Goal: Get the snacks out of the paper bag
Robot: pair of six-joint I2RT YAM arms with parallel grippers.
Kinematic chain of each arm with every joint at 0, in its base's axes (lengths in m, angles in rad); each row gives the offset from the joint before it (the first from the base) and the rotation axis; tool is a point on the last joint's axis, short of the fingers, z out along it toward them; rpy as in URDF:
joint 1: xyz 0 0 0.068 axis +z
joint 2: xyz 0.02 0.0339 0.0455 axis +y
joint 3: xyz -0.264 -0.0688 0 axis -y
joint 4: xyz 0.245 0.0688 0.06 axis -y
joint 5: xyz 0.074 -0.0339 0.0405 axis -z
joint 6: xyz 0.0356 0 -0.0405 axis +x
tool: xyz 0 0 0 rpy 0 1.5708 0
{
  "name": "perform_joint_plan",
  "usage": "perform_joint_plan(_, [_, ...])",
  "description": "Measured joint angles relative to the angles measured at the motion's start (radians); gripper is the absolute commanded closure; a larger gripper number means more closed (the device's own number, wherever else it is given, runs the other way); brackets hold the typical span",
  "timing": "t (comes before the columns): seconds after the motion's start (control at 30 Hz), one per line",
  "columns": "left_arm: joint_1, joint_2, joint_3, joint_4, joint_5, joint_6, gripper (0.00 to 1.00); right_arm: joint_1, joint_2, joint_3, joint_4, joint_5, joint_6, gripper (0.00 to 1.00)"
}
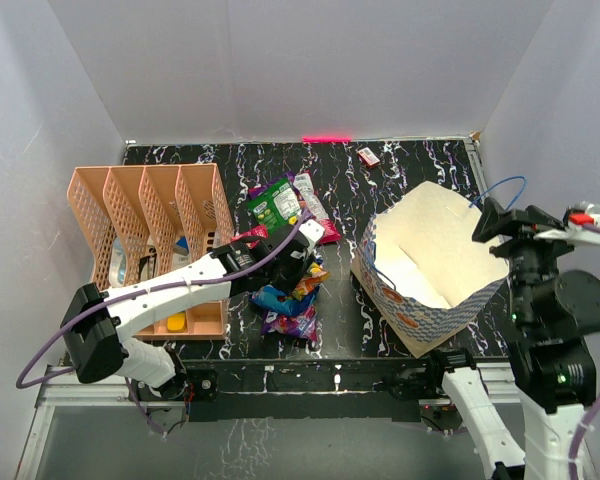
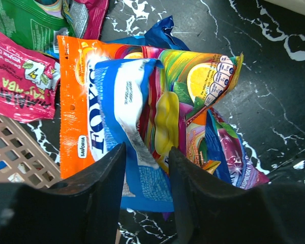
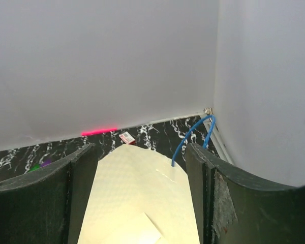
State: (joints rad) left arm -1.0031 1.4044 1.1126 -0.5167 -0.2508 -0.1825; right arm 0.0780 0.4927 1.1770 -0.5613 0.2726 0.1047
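The paper bag lies tilted at the right with its mouth open. Its inside is white and no packet shows in it. Several snacks lie in a pile left of it: green, pink, blue and purple. My left gripper is low over the pile. In its wrist view the gripper is open, with a blue-and-white packet under the gap, an orange packet to the left and a lemon-print packet to the right. My right gripper is open high above the table, clear of the bag. The bag and its blue cord handle are beyond its fingers.
A peach lattice organizer stands at the left, close to the pile; its corner shows in the left wrist view. A small red-and-white box lies at the back, and shows in the right wrist view too. White walls enclose the table.
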Motion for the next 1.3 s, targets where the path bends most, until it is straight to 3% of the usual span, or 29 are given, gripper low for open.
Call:
perform_joint_plan(0.07, [0.0, -0.004, 0.0, -0.001, 0.005, 0.0, 0.54, 0.038, -0.04, -0.001, 0.008, -0.016, -0.021, 0.26])
perform_joint_plan(0.27, [0.001, -0.088, 0.016, 0.002, 0.024, 0.007, 0.28, 0.06, -0.05, 0.056, -0.045, -0.02, -0.053, 0.23])
perform_joint_plan(0.33, [0.001, -0.136, 0.04, 0.007, 0.023, 0.008, 0.23, 0.06, -0.043, 0.094, -0.093, -0.037, -0.05, 0.18])
perform_joint_plan(0.57, [0.001, -0.256, 0.281, 0.05, -0.052, 0.076, 0.02, 0.06, 0.018, 0.358, -0.288, -0.019, 0.061, 0.12])
perform_joint_plan(0.67, [0.001, -0.335, 0.346, 0.147, -0.086, 0.117, 0.02, 0.06, 0.037, 0.481, -0.324, 0.01, 0.113, 0.1])
perform_joint_plan(1.0, [0.001, -0.638, 0.402, 0.367, -0.104, 0.248, 0.02, 0.06, 0.111, 0.616, -0.325, -0.115, 0.126, 0.04])
perform_joint_plan(1.3, [0.001, -0.666, 0.44, 0.372, -0.216, 0.321, 0.02, 0.061, 0.407, 0.646, -0.241, -0.216, 0.1, 0.02])
